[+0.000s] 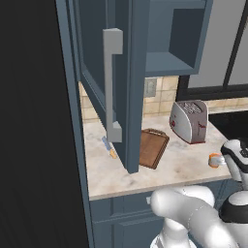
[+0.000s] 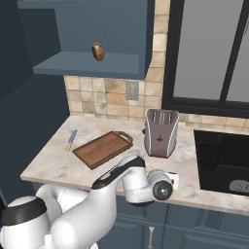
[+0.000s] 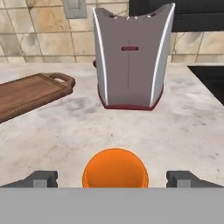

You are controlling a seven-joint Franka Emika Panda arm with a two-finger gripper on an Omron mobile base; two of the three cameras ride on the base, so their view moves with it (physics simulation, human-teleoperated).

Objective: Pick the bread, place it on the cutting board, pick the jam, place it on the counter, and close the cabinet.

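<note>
On the beige marbled counter [image 3: 183, 127], near its front edge, your tiny orange cylindrical jam jar [image 3: 115, 168] sits between the gripper's [image 3: 115, 178] spread fingers, untouched. Likely light, rigid, slick: pinch its curved sides mid-height.

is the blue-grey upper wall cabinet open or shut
Open. The blue-grey upper wall cabinet's panelled door swings out over the counter, baring a shelf where the small tan-brown bread lump sits.

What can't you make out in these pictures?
- Tool: hand view shows only the two fingertips either side of the jam; contact unclear.
- Jam, right base view: hidden behind the arm.
- Cutting board, left base view: the open cabinet door covers part.
- Bread: too small for detail.
</note>
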